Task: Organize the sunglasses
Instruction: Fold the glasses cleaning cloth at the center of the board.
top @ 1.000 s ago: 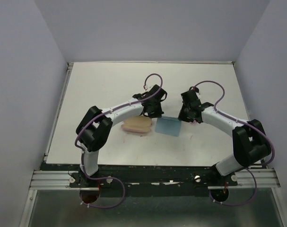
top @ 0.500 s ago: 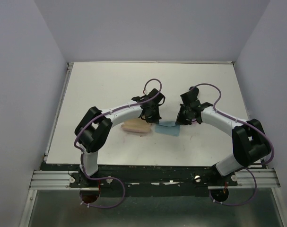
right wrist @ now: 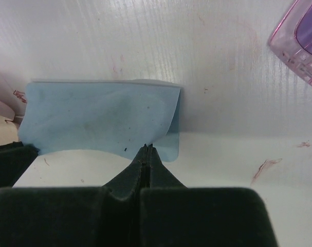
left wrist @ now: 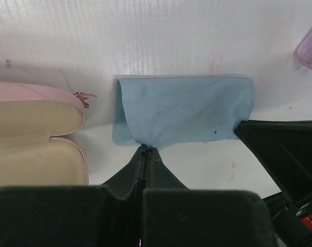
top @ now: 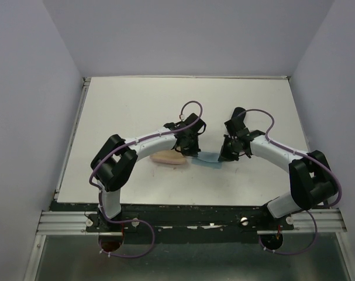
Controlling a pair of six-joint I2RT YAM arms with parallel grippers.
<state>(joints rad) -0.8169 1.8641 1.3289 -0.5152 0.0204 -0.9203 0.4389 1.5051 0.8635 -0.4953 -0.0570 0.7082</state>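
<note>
From the overhead camera both arms bent inward over the middle of the white table (top: 136,105). Their wrists covered most of what lay beneath, so I relied on the wrist views. The left gripper (left wrist: 145,150) was clamped tight on the near edge of the blue cloth (left wrist: 184,116), low in the centre of its frame, with fabric pinched between the closed tips. The right gripper (right wrist: 147,148) was clenched the same way on the cloth's near edge at the opposite end. The cloth's short edge curled over beside each pinch, and I could not tell how much of it lay flat. The pink case (left wrist: 35,136) lay open at the left of the left wrist frame. Its cream lining showed, but it was cut off by the frame edge and by the gripper body. The pink-purple sunglasses (right wrist: 299,38) sat on the table in the upper right corner of the right wrist frame, apart from the cloth. Only one translucent corner was in view, so I could not tell whether they were folded. From overhead I could not make them out at all.
</note>
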